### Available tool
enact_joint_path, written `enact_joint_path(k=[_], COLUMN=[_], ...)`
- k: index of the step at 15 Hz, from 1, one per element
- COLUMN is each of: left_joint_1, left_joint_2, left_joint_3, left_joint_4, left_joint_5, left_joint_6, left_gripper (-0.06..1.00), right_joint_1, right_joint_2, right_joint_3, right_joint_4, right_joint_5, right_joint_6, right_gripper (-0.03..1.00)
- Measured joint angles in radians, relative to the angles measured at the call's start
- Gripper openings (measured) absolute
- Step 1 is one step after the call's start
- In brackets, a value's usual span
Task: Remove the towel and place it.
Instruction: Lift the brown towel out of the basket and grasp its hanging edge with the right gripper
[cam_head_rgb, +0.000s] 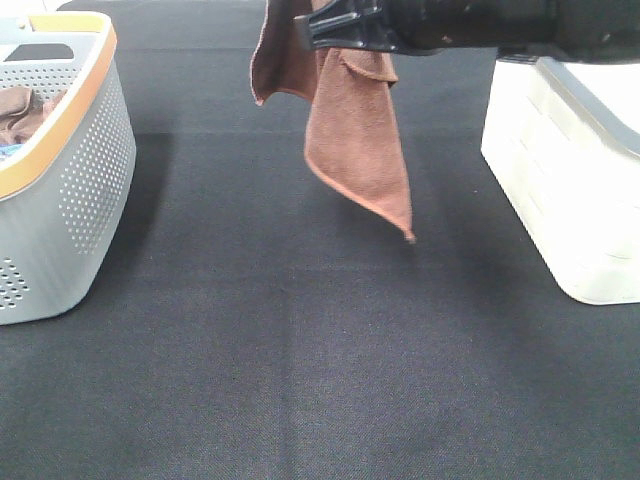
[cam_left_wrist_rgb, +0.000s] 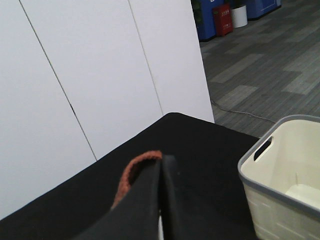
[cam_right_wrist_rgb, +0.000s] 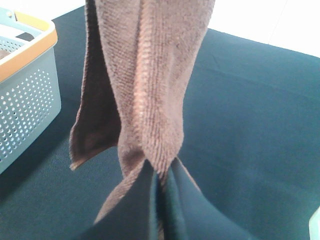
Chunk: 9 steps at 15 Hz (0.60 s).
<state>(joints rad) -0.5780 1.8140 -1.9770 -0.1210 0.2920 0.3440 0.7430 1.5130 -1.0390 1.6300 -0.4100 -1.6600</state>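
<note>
Your right gripper (cam_right_wrist_rgb: 160, 176) is squeezed tight on the towel (cam_right_wrist_rgb: 150, 85), and the reddish-brown cloth hangs from your left gripper in long folds. Your left gripper (cam_left_wrist_rgb: 162, 159) is squeezed tight too. A bit of the towel's hem curls out at its tip, so I think it pinches the towel as well.

The towel's lowest corner dangles in the air and does not seem to touch the black tabletop (cam_head_rgb: 300, 380) under the grippers. So the first part looks done: the towel is out and lifted up. The second part is left: it is not put down anywhere yet.

Farther off, on the left arm's side of the grippers, is a grey basket (cam_head_rgb: 90, 190) with an orange rim and a duller brown cloth (cam_head_rgb: 25, 110) inside. On the right arm's side is a cream basket (cam_head_rgb: 560, 200). I guess the towel goes there, but I can't be sure.

I see no words, tags or brand names that you could read.
</note>
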Motion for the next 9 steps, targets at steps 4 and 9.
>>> enact_joint_path(k=[4, 9], left_joint_1=[-0.011, -0.036], left_joint_2=[-0.002, -0.032], left_joint_3=[0.000, 0.000], left_joint_4=[-0.089, -0.130], left_joint_5=[0.000, 0.027], left_joint_6=[-0.084, -0.092], left_gripper=[0.00, 0.00], right_joint_1=[0.000, 0.000], right_joint_2=[0.020, 0.100], right_joint_3=[0.000, -0.006], right_joint_4=[0.028, -0.101], right_joint_5=[0.027, 0.028], right_joint_6=[-0.020, 0.032], right_gripper=[0.00, 0.03])
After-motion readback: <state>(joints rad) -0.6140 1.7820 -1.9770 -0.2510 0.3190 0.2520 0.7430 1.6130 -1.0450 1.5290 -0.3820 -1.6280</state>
